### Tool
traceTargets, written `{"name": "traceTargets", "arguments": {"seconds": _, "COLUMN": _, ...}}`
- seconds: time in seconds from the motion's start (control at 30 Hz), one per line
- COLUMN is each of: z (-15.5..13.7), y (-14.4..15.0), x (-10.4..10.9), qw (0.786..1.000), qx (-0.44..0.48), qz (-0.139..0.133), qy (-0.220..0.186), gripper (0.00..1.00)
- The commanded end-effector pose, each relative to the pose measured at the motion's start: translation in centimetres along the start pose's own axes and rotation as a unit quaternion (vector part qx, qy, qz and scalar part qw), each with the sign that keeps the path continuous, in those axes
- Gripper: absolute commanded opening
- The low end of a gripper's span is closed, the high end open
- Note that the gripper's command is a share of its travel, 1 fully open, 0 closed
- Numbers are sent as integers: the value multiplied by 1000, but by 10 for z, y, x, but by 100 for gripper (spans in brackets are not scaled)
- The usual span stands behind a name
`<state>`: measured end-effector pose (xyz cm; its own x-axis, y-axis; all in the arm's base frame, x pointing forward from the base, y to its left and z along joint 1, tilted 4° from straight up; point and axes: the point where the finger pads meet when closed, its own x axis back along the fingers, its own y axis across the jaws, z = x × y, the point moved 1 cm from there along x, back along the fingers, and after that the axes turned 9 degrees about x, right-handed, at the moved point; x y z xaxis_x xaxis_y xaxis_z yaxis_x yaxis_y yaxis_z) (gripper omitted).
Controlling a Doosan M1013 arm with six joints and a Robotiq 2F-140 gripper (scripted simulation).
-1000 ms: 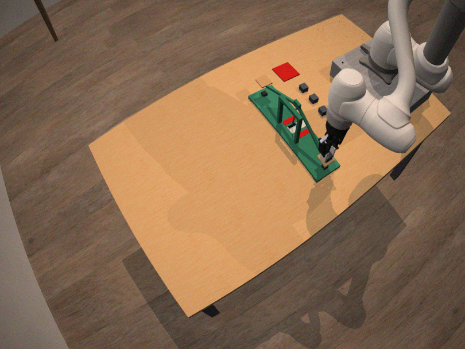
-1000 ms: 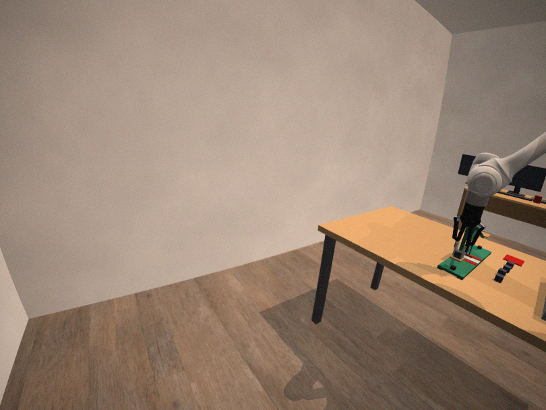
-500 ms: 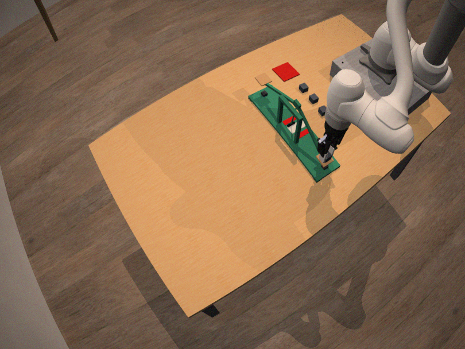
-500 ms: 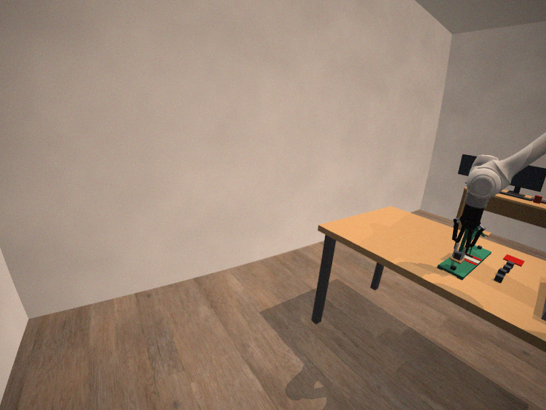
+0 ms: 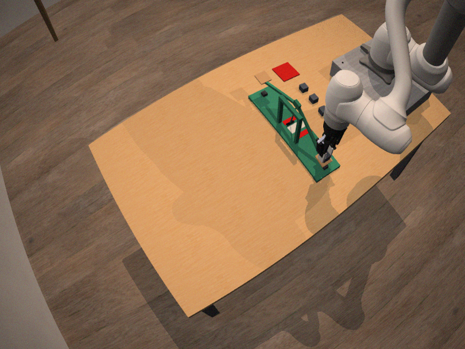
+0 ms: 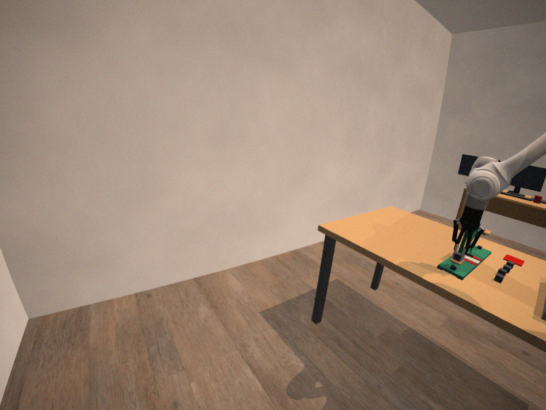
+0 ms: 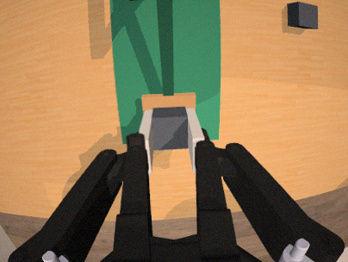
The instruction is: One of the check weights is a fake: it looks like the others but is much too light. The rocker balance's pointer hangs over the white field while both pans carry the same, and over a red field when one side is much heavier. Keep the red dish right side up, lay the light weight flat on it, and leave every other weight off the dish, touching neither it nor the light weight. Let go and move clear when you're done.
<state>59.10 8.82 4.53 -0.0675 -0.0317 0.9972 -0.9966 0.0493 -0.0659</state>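
Observation:
My gripper (image 5: 325,154) (image 6: 458,254) (image 7: 170,122) is shut on a dark weight (image 7: 170,129) (image 6: 458,256), right at the near pan (image 7: 186,102) of the green rocker balance (image 5: 319,174) (image 6: 461,272) (image 7: 207,65). I cannot tell whether the pan carries the weight. The near pan is low and the far pan (image 5: 262,77) is high and bare. The pointer (image 5: 290,121) shows near the border of the far red field and the white field. The red dish (image 5: 285,71) (image 6: 513,260) lies flat and bare. Three dark weights (image 5: 303,87) (image 5: 313,98) (image 5: 321,111) stand in a row off the dish.
The balance's upright frame (image 5: 280,111) and beam (image 7: 165,52) rise beside my fingers. The arm's grey base block (image 5: 417,101) stands behind the row of weights. The table's edge (image 5: 340,210) runs beyond the balance's near end. A desk with monitors (image 6: 531,177) is in the background.

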Motion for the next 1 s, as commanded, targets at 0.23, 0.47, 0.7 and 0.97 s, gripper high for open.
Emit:
{"name": "traceTargets", "arguments": {"seconds": 0.23, "z": 4, "y": 1, "x": -9, "qw": 1000, "qx": -2, "qz": 0, "qy": -2, "gripper": 24}}
{"name": "traceTargets", "arguments": {"seconds": 0.47, "z": 7, "y": 2, "x": -13, "qw": 1000, "qx": -2, "qz": 0, "qy": -2, "gripper": 24}}
{"name": "traceTargets", "arguments": {"seconds": 0.7, "z": 11, "y": 2, "x": -18, "qw": 1000, "qx": -2, "qz": 0, "qy": -2, "gripper": 24}}
{"name": "traceTargets", "arguments": {"seconds": 0.97, "z": 11, "y": 2, "x": -18, "qw": 1000, "qx": -2, "qz": 0, "qy": -2, "gripper": 24}}
